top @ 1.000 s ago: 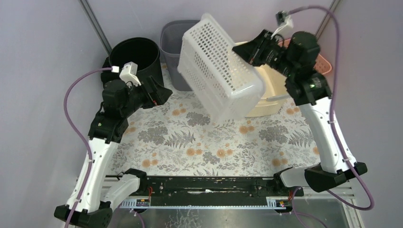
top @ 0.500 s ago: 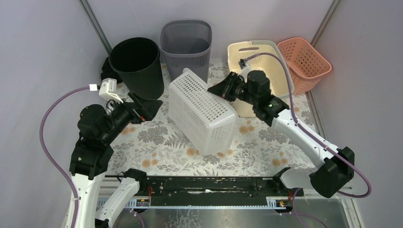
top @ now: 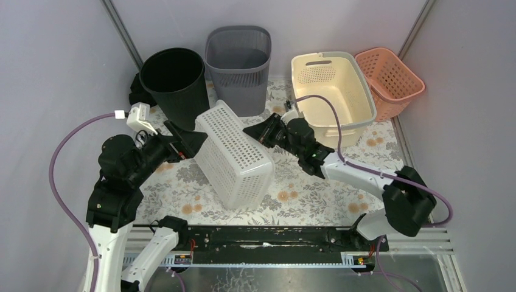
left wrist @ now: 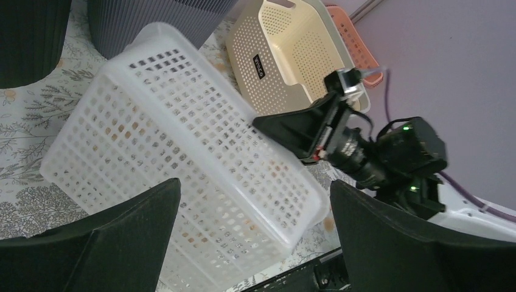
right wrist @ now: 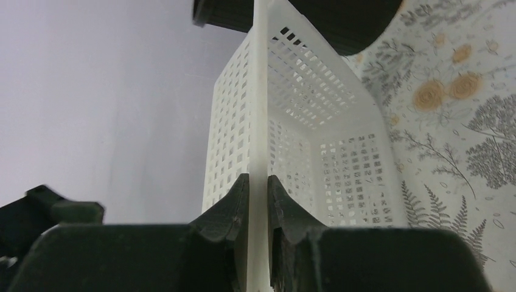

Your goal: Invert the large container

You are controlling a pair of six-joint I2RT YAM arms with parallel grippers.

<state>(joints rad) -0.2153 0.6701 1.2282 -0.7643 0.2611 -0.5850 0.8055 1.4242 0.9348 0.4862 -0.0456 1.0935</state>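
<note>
From above, we've got the white basket [top: 234,155] tipped on a slant between the two arms, low end down by the floral mat [top: 316,182]. The right gripper [top: 257,132] is on the basket's right-hand edge, jaws nipped almost together on the rim. The left gripper [top: 195,143] sits right at the opposite side, jaws spread wide and holding nothing. We can't tell whether it touches.

Over to the left wrist: the white basket [left wrist: 182,158] lies straight ahead of the left gripper [left wrist: 254,182], framed between its two dark fingers. The right gripper [left wrist: 286,131] bites the far long edge.

Right wrist now: the right gripper [right wrist: 258,191] pinches one thin white wall. The white basket [right wrist: 304,85] opens away to its right, inside showing, above the floral mat [right wrist: 462,121].
</note>
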